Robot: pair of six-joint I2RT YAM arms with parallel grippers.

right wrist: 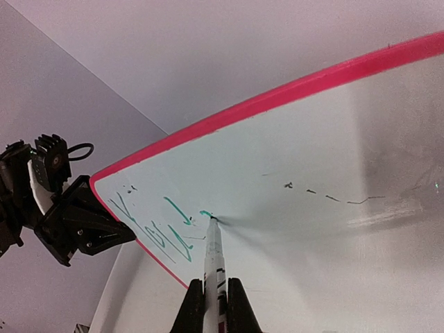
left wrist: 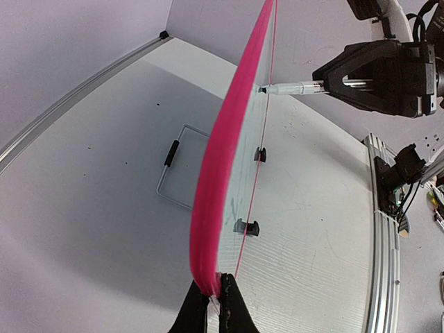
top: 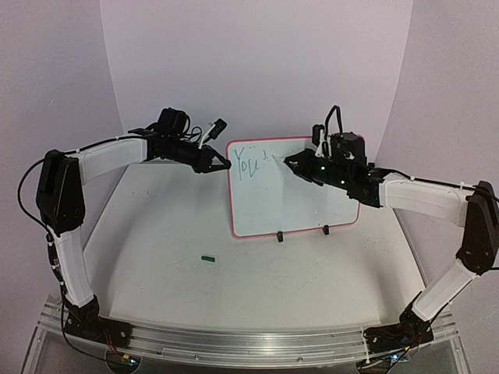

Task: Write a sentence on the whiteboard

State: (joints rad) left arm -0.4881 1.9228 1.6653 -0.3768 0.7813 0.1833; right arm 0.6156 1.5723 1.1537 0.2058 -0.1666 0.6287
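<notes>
The whiteboard, white with a thin red frame, stands upright on two black clip feet at mid-table. My left gripper is shut on its upper left edge; the left wrist view shows the jaws pinching the red frame. My right gripper is shut on a white marker, whose tip touches the board. The sentence reads "You'" in green, with a short fresh stroke at the tip.
A small green marker cap lies on the table in front of the board, left of centre. Faint dark smudges cross the board's right half. Behind the board lies a thin wire rectangle with a black piece. An aluminium rail runs along the near edge.
</notes>
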